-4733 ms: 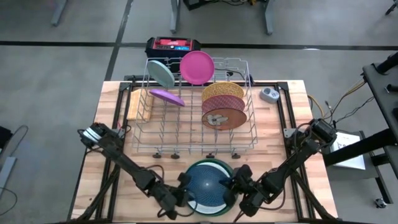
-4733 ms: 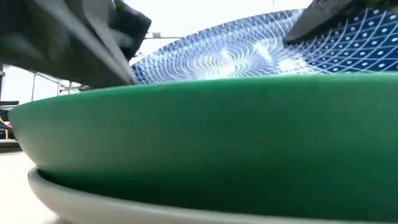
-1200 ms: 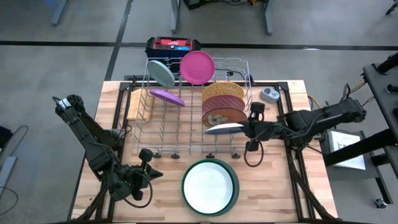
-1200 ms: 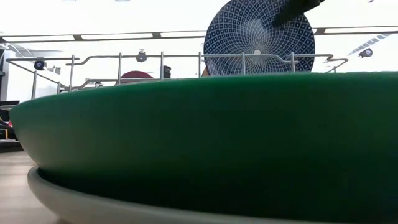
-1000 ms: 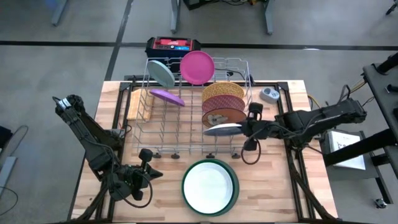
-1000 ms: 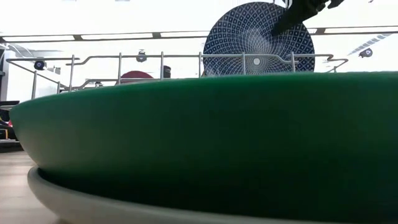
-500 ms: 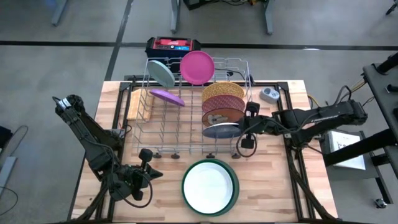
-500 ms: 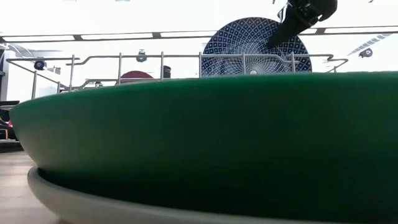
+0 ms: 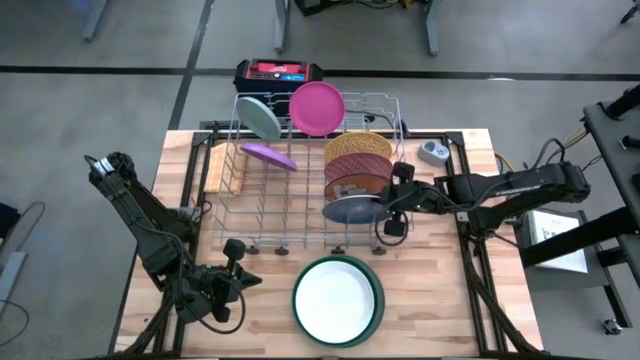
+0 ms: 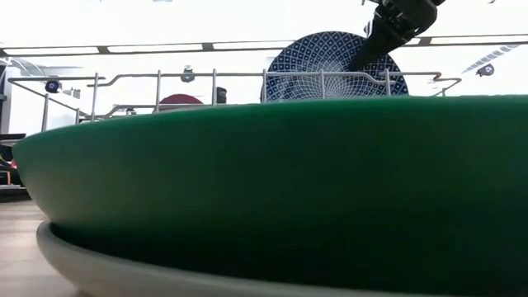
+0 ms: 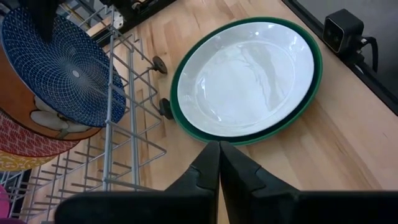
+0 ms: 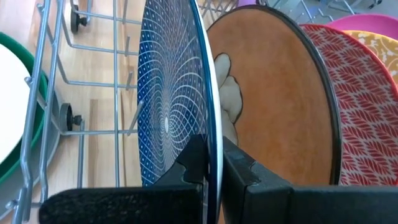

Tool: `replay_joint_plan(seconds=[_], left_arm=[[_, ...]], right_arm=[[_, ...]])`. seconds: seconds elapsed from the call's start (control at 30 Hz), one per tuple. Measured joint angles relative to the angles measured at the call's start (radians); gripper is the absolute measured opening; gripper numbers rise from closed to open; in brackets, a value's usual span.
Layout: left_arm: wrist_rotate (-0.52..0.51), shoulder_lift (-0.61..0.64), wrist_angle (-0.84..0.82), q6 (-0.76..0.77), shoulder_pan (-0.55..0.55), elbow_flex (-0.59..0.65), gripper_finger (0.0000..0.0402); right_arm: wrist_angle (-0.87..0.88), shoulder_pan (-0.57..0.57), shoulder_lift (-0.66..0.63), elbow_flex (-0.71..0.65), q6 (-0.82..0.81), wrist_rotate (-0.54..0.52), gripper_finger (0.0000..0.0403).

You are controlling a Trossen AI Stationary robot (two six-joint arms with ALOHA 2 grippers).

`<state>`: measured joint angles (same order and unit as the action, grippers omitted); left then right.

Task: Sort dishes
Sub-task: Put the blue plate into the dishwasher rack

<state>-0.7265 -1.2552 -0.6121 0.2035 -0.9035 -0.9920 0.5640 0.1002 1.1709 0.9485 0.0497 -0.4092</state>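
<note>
On a pale wooden table (image 9: pixel 440 290) over a grey concrete floor (image 9: pixel 120 40), the right gripper (image 9: pixel 388 203) pinches the rim of the blue patterned plate (image 9: pixel 350 209), upright inside the wire rack (image 9: pixel 232 215) just in front of the brown plate (image 9: pixel 360 187). The left gripper (image 9: pixel 237 272), fingers pressed together on nothing, waits at the front-left corner. A white plate (image 9: pixel 337 298) lies on a green plate (image 9: pixel 374 275) near the front edge.

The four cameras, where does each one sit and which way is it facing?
High view: overhead, straight down on the table; both arms show.
Low view: at tabletop height, in front of the green plate; right gripper above.
Left wrist view: over the white plate; left gripper shut.
Right wrist view: along the blue patterned plate, gripped edge-on.
Shared: that blue plate shows in all four.
</note>
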Motion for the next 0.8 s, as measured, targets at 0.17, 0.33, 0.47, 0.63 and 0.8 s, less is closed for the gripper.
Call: replay_joint_plan(seconds=[0.17, 0.33, 0.47, 0.63, 0.8], left_arm=[[0.0, 0.0, 0.0, 0.001, 0.0, 0.0, 0.0], [0.0, 0.0, 0.0, 0.008, 0.0, 0.0, 0.0], [0.0, 0.0, 0.0, 0.008, 0.0, 0.0, 0.0], [0.0, 0.0, 0.0, 0.009, 0.0, 0.0, 0.0], [0.0, 0.0, 0.0, 0.016, 0.0, 0.0, 0.0]], right_arm=[[-0.012, -0.002, 0.008, 0.0, 0.002, 0.0, 0.0009], [-0.011, -0.002, 0.006, -0.001, 0.005, 0.0, 0.0014], [-0.007, -0.004, 0.005, -0.003, 0.007, -0.009, 0.0037], [-0.003, -0.005, 0.004, -0.003, 0.008, -0.021, 0.0072], [-0.004, -0.005, 0.002, -0.003, 0.007, -0.023, 0.0101]])
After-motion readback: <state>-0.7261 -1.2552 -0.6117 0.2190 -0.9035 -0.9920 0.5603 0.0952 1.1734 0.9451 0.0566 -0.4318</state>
